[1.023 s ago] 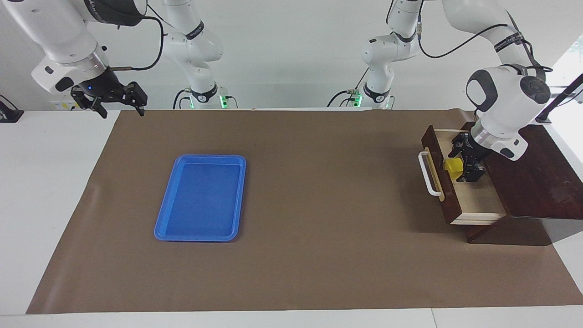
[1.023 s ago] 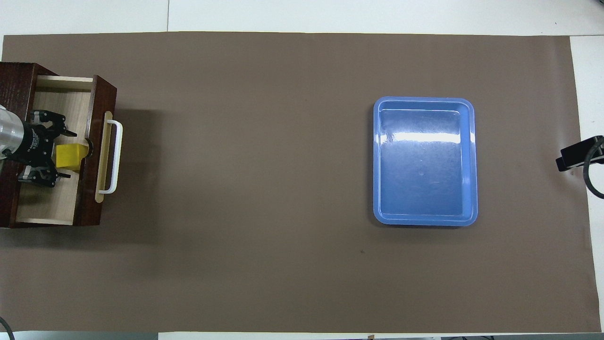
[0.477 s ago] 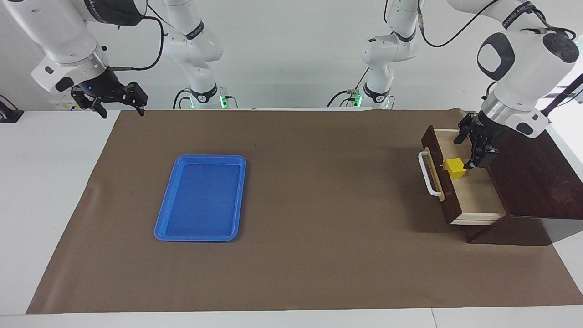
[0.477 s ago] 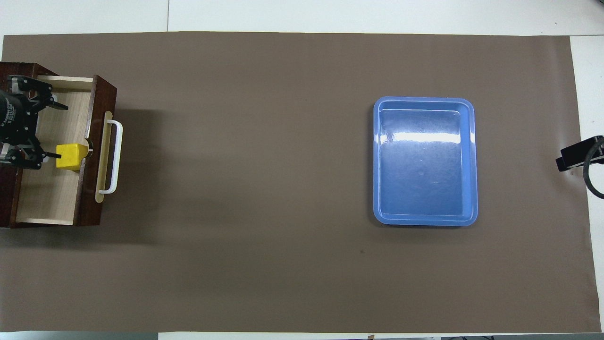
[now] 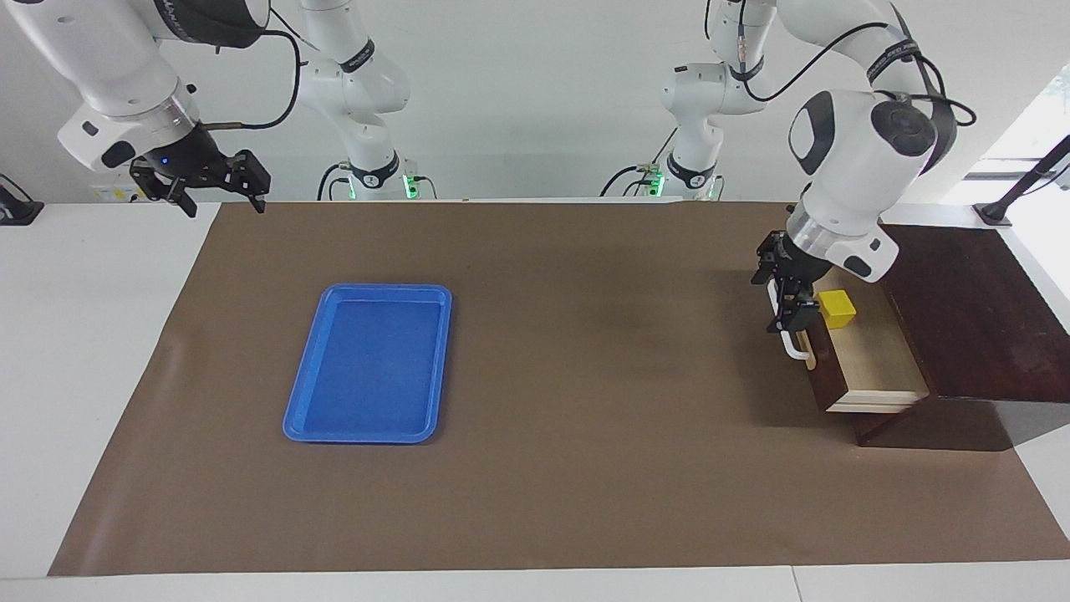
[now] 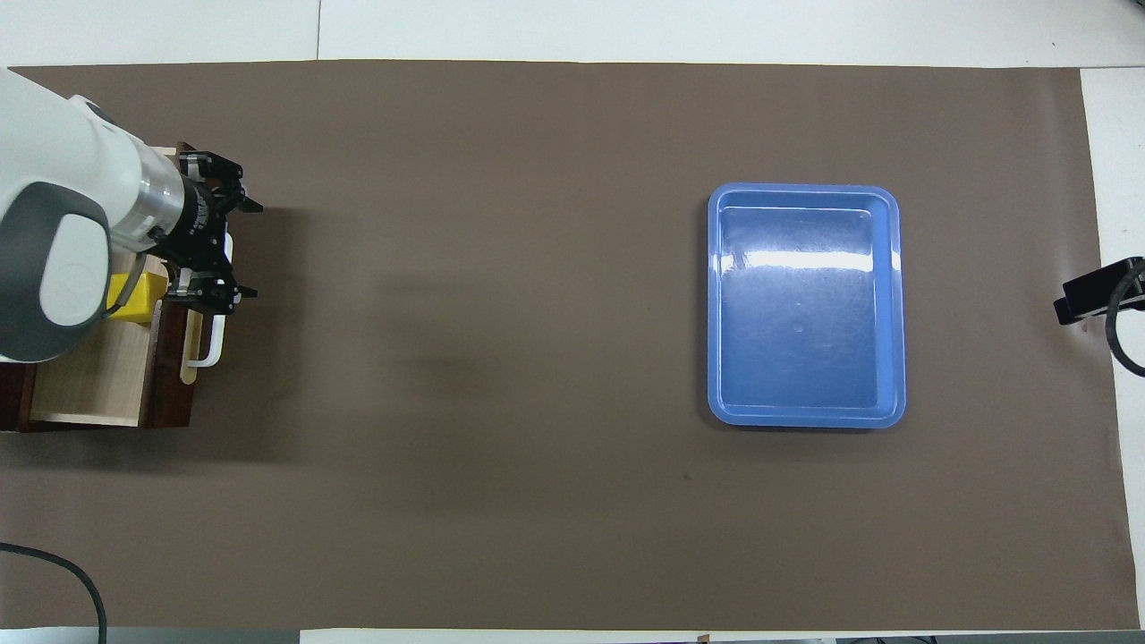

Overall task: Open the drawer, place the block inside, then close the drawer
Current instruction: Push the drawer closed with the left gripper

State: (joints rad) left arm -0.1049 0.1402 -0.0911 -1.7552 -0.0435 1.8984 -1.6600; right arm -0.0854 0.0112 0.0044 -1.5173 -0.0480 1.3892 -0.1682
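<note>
The dark brown drawer (image 5: 878,372) stands pulled out of its cabinet (image 5: 970,318) at the left arm's end of the table, with its pale inside showing. It also shows in the overhead view (image 6: 89,385). The yellow block (image 5: 837,308) sits inside it against the front panel, and shows in the overhead view (image 6: 134,300) too. My left gripper (image 5: 784,288) is open and empty, over the white handle (image 5: 792,344) at the drawer's front. In the overhead view the left gripper (image 6: 250,250) covers part of the handle (image 6: 210,344). I cannot tell whether it touches. My right gripper (image 5: 224,201) waits open, raised at the right arm's end.
A flat blue tray (image 5: 368,364) lies on the brown mat toward the right arm's end, and shows in the overhead view (image 6: 805,304). In the overhead view, part of my right gripper shows at the table's edge at that end.
My left gripper has risen out of the drawer, leaving the block inside, and moved over the drawer's front to the handle. The right arm has not moved.
</note>
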